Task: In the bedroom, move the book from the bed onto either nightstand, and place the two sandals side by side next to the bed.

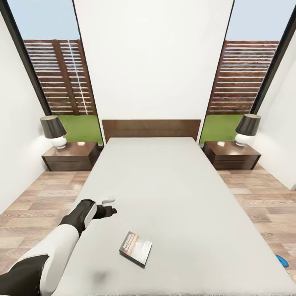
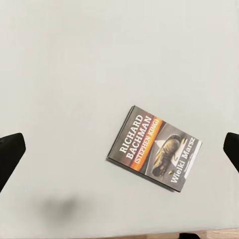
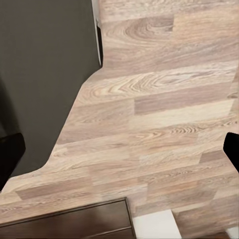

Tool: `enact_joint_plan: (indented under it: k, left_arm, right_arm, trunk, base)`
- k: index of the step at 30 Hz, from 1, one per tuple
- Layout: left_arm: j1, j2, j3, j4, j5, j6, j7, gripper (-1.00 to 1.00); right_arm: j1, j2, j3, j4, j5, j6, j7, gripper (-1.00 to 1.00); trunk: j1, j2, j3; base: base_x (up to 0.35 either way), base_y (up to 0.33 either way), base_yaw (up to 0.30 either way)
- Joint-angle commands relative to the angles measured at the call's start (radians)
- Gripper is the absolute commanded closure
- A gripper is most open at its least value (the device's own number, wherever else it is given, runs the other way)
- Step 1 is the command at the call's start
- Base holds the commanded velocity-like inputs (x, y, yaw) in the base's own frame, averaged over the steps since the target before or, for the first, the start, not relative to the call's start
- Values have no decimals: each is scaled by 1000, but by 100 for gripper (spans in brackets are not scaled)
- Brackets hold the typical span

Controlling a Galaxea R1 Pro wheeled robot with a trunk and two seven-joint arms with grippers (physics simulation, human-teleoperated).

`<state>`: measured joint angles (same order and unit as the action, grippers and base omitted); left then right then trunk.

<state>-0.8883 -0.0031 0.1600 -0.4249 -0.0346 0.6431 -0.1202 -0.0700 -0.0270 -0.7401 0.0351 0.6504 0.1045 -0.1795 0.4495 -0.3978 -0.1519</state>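
Left gripper [image 1: 112, 211] seen above the bed [image 1: 172, 197], jaws spread wide, holding nothing. Book [image 2: 155, 147] lying flat on the mattress, cover up, between and below the jaws, untouched. Right gripper [image 3: 119, 144] over the wood floor [image 3: 164, 114], jaws wide, empty. Blue sandal [image 1: 283, 260] on the floor beside the bed. Nightstand [image 1: 70, 156] flanking the headboard.

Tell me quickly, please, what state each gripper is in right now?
Left gripper: open, empty, above the bed, the book between its fingertips.
Right gripper: open, empty.
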Motion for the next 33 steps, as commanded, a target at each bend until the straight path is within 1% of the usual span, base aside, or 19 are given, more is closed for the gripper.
enact_joint_plan:
  k: [1,7,13,18,33]
  left_arm:
    - [-1,-1,5,-2,-4,3,-6,-100]
    - [-1,0,5,-2,-4,-7,-11,-100]
    - [-1,1,5,0,-4,-14,-13,-100]
    - [-1,1,5,2,-4,-21,-13,-100]
    - [-1,1,5,4,-4,-39,-13,-100]
  right_arm:
    - [0,-1,-7,3,11,2,-6,-100]
    - [6,1,-6,3,11,7,-6,-100]
    - [10,-1,-5,1,12,44,-6,-100]
    - [10,-3,-4,1,13,56,-6,-100]
    - [12,-9,-3,0,15,64,-6,-100]
  trunk:
    - [1,-2,-4]
    - [1,-2,-13]
    - [1,-2,-23]
    - [1,-2,-31]
    - [1,-2,-56]
  base:
    - [0,0,0]
    - [0,0,0]
    - [0,0,0]
    - [0,0,0]
    - [0,0,0]
